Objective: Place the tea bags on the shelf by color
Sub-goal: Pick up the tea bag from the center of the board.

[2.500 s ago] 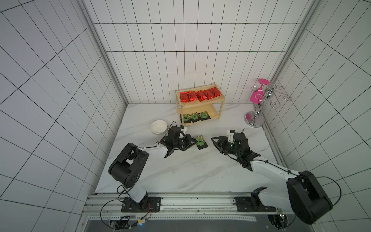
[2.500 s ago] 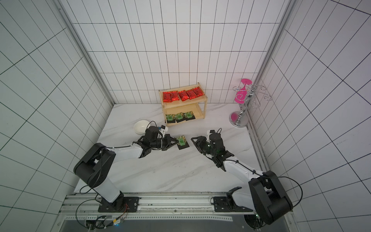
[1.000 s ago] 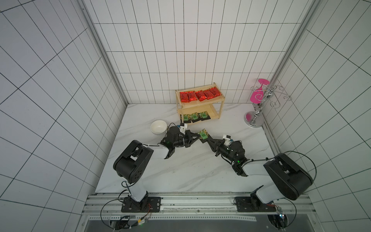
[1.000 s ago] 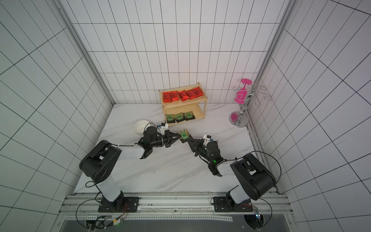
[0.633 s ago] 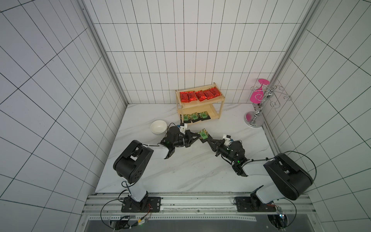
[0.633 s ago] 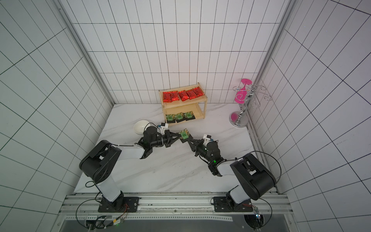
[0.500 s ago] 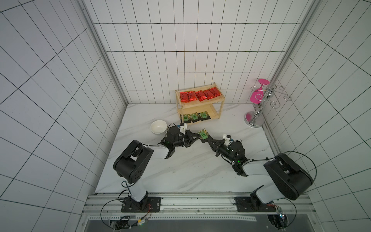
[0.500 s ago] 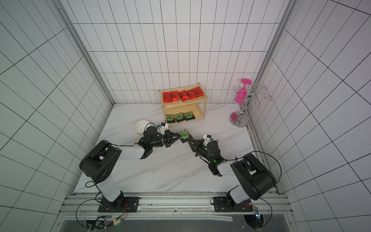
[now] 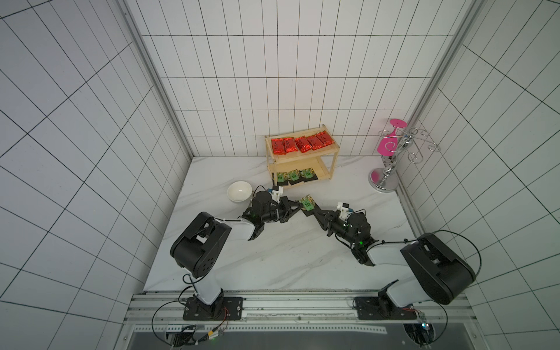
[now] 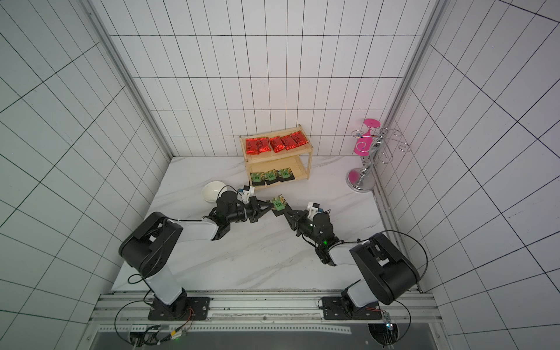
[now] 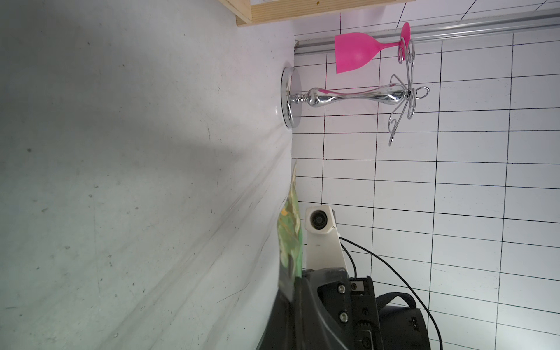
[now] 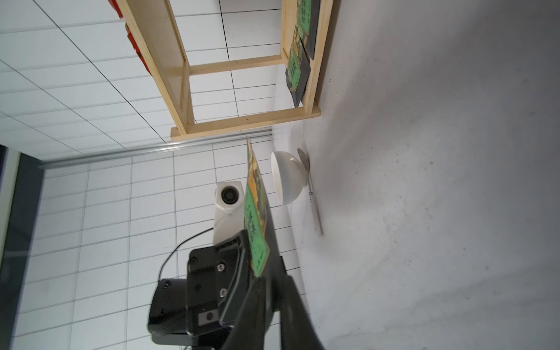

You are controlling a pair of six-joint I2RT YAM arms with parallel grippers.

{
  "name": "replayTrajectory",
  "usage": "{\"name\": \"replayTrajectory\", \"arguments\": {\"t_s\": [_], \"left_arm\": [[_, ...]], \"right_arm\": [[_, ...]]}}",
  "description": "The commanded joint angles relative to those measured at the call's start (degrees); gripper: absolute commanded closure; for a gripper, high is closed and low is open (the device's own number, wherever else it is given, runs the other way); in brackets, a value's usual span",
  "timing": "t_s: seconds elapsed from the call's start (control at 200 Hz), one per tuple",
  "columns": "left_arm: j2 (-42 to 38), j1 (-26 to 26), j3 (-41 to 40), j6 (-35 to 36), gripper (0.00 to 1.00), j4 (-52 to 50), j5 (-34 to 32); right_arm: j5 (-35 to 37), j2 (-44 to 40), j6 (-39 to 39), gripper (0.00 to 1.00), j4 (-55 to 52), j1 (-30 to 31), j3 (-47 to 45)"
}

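2 grippers meet in the air above the white table (image 9: 272, 260), and 1 small tea bag (image 9: 307, 203) hangs between them. Your left gripper (image 9: 299, 207) is shut tight on 1 edge of it. Your right gripper (image 9: 315, 212) touches the dark corner on the other side, but you cannot tell if it is pinching or just resting there. The right wrist view shows the bag (image 12: 254, 224) from the side, thin and a bit bent.

So it is likely very light and will not pull on the fingers. It looks soft and floppy, so it will bend if you push it. The wrapper looks smooth, so it may slip. Take it by a flat edge, with the pads well onto the bag, not on the very tip of a corner. Do not let both sides tug at once.

Past the bag sits a white bowl (image 9: 239, 191). Farther back is the shelf (image 9: 321, 170), with 3 green bags (image 9: 293, 175) on the low tray and 5 red bags (image 9: 303, 144) on the top tray. Your bag looks like the last one, and it belongs on the low tray.
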Motion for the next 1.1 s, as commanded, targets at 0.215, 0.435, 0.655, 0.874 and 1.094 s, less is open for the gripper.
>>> {"name": "replayTrajectory", "arguments": {"t_s": [0.215, 0.435, 0.655, 0.874, 1.094], "left_arm": [[-1.6, -0.2, -0.6, 0.2, 1.00, 1.3, 0.2], [-1.5, -0.3, -0.5, 0.1, 1.00, 1.4, 0.1], [-1.4, -0.4, -0.4, 0.1, 1.00, 1.2, -0.2], [-1.4, -0.7, -0.2, 0.1, 1.00, 1.2, -0.1], [-1.8, -0.6, -0.5, 0.2, 1.00, 1.1, -0.2]], "right_arm": [[0.0, 0.0, -0.9, 0.76, -0.3, -0.8, 1.5], [0.3, 0.1, -0.6, 0.87, 0.8, -0.2, 1.3], [0.7, -1.4, -0.4, 0.89, 0.5, 0.0, 1.0], [-0.2, -0.6, -1.2, 0.81, 1.1, 0.7, 2.4], [0.2, -1.1, -1.4, 0.90, 1.4, 0.7, 1.5]]}}
